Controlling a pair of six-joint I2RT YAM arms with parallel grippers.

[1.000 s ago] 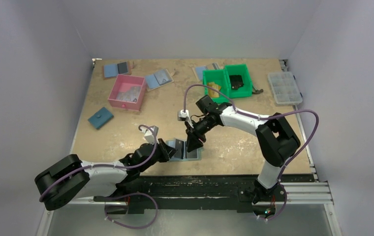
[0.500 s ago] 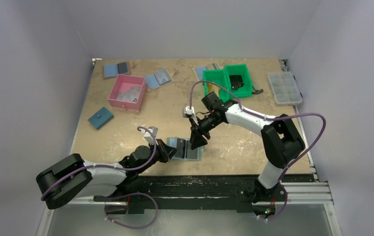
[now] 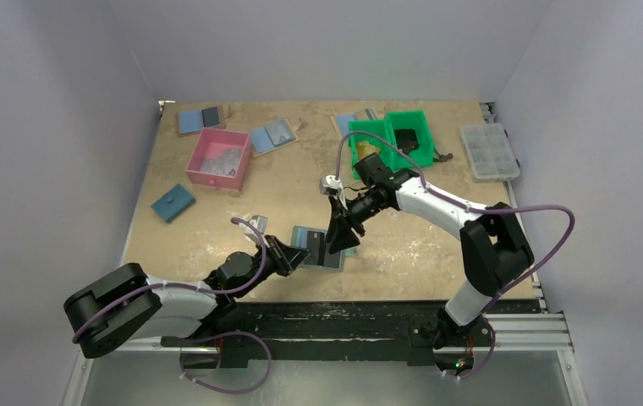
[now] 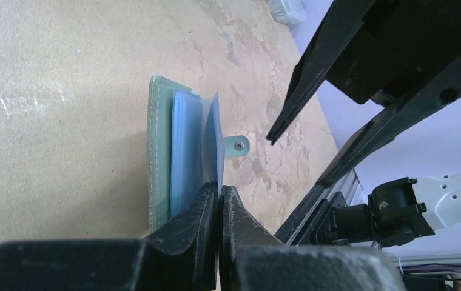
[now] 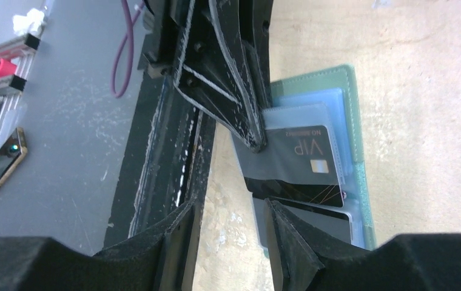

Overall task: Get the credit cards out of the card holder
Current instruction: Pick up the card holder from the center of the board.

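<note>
The card holder point(image 3: 322, 246) is held open near the table's front edge, grey-green outside point(image 5: 354, 130) and pale blue inside with clear sleeves. A black card marked VIP point(image 5: 301, 163) sits in a sleeve; no orange-yellow card shows in the holder. Orange-yellow cards point(image 3: 367, 151) lie in the green bin's left half. My left gripper point(image 3: 299, 254) is shut on one sleeve leaf point(image 4: 212, 142) at the holder's left edge, also seen in the right wrist view point(image 5: 253, 142). My right gripper point(image 3: 342, 241) hovers open and empty over the holder's right part point(image 5: 231, 236).
A green bin point(image 3: 411, 154) stands back right, with a clear organiser box point(image 3: 489, 150) beside it. A pink tray point(image 3: 217, 158), a dark blue wallet point(image 3: 173, 203) and other blue-and-grey folders point(image 3: 272, 135) lie at the back left. The black rail point(image 3: 343, 317) borders the front edge.
The holder stayed open and was lifted higher, shifted slightly away from the front edge. My right gripper rose. My left gripper followed, still pinching the leaf.
</note>
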